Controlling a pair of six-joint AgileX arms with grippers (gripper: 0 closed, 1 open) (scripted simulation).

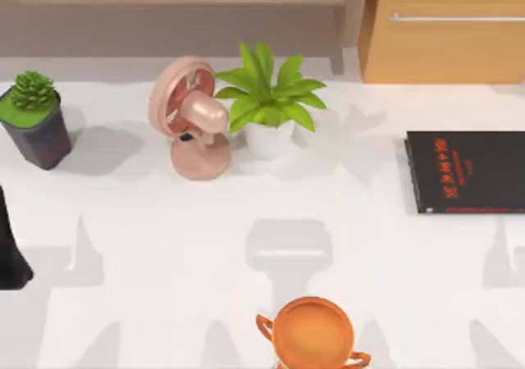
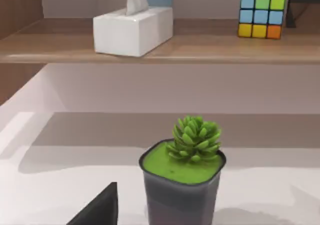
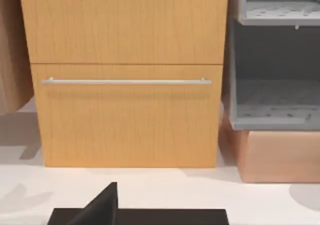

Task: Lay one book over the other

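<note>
The other book, thin and black with red lettering [image 1: 467,172], lies flat at the table's right side, reaching the right edge of the top view. Its near edge also shows as a black strip [image 3: 165,217] low in the right wrist view, in front of a wooden cabinet. A dark part of my right gripper [image 3: 102,206] hangs just before that strip. My left arm [image 1: 10,250] sits at the far left edge of the table, and a dark part of my left gripper [image 2: 100,207] shows beside a potted succulent. The one book is out of view.
A succulent in a dark pot [image 1: 34,119] stands back left, with a pink fan [image 1: 190,119] and a leafy plant in a white pot [image 1: 269,107] at back centre. An orange two-handled pot [image 1: 312,334] sits at the front. A wooden cabinet [image 1: 443,29] stands behind the black book.
</note>
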